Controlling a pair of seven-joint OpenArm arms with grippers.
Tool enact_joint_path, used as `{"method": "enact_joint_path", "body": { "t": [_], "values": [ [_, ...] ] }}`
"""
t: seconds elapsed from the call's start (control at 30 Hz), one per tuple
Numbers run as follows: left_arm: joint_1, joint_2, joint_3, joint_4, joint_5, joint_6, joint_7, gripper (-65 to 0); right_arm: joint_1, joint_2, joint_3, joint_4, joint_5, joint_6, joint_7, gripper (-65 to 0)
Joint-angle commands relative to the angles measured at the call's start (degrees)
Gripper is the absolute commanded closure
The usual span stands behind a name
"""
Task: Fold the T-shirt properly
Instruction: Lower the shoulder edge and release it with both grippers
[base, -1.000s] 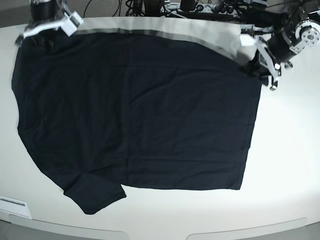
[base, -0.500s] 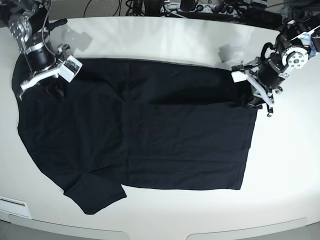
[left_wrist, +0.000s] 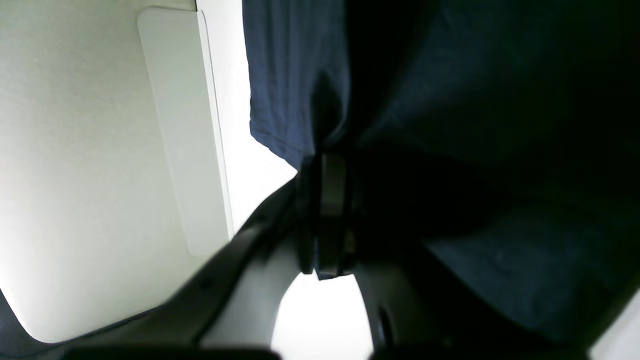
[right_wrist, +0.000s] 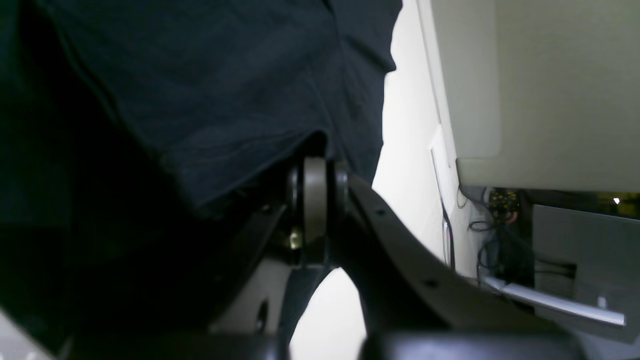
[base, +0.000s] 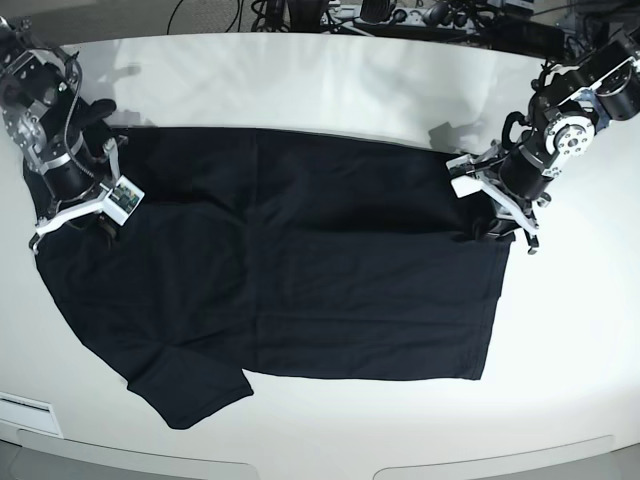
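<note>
Both my fingers pinch the T-shirt (far hem); uneven lowering toward the desk's near edge could skew the fold.

plain black T-shirt, white table, blk/silver arms

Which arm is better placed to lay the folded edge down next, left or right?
Neither alone. The left gripper and the right gripper are each shut on a far corner of the T-shirt, at opposite ends of the fold, so they should lower it together.
</note>
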Motion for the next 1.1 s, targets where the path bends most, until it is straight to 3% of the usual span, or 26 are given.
{"method": "enact_joint_path", "body": {
  "t": [0.0, 0.23, 0.33, 0.4, 0.43, 0.53, 0.63, 0.77, 0.83, 0.9, 0.93, 0.97, 1.03, 1.07],
  "values": [
    [-0.8, -1.1, -0.5, 0.4, 0.5, 1.3, -0.3, 0.0, 1.8, 1.1, 0.6, -0.3, 0.3, -0.2, 1.2, 0.0],
    [-0.8, -0.4, -0.5, 0.3, -1.3, 1.3, -0.3, 0.0, 8.5, -2.5, 0.6, -5.7, 7.7, 3.2, 2.8, 0.0],
    [-0.9, 1.0, -0.5, 0.0, -2.4, 1.4, -0.3, 0.0, 10.6, -4.9, 0.6, -7.2, 8.6, 3.0, 2.7, 0.0],
    [-1.0, 2.1, -0.5, -0.7, -2.5, 3.5, -0.3, 0.0, 11.9, -5.8, 0.6, -8.2, 8.8, 1.9, 2.7, 0.0],
    [-1.0, 2.5, -0.5, -1.1, -2.5, 4.8, -0.3, -3.8, 12.3, -5.9, 0.6, -8.5, 8.8, 1.5, 2.7, -1.7],
    [-1.0, 3.6, -0.5, -2.1, -2.6, 6.8, -0.1, -19.2, 12.5, -5.8, 0.6, -8.7, 8.7, 1.5, 2.7, -17.3],
    [-1.0, 4.2, -0.5, -2.6, -4.6, 6.8, -0.1, -23.9, 12.5, -5.8, 0.6, -8.7, 8.7, 1.5, 2.8, -24.3],
    [-1.0, 4.3, -0.5, -2.6, -5.4, 7.0, 0.0, -23.9, 12.8, -5.8, 0.6, -9.3, 8.8, 1.6, 2.8, -24.2],
    [-1.0, 4.3, -0.5, -2.6, -5.5, 10.5, 0.0, -21.3, 12.7, -5.7, 0.6, -9.7, 8.7, 1.5, 1.7, -24.2],
    [-1.0, 4.3, -0.5, -2.6, -5.5, 16.1, 0.0, -6.8, 12.9, -5.7, 0.6, -9.3, 7.4, 0.3, -1.8, -23.8],
    [-1.0, 4.3, -0.5, -2.5, -5.4, 19.4, 0.7, 0.0, 12.9, -5.7, 0.6, -9.0, 6.2, -2.0, -3.6, -22.4],
    [-1.0, 4.3, -0.5, -2.5, -5.4, 21.5, 1.6, 0.0, 12.9, -5.7, 0.6, -8.5, 5.2, -5.0, -5.4, -17.7],
    [-1.0, 4.3, -0.5, -2.5, -5.3, 20.7, 1.7, 0.0, 12.9, -5.7, 0.6, -7.2, 4.9, -8.9, -10.3, 0.0],
    [-0.9, 4.3, -0.5, -2.5, -5.5, 18.3, 1.7, 0.0, 12.5, -5.7, 0.6, -6.6, 5.5, -8.7, -11.8, 0.0]
  ]
}}
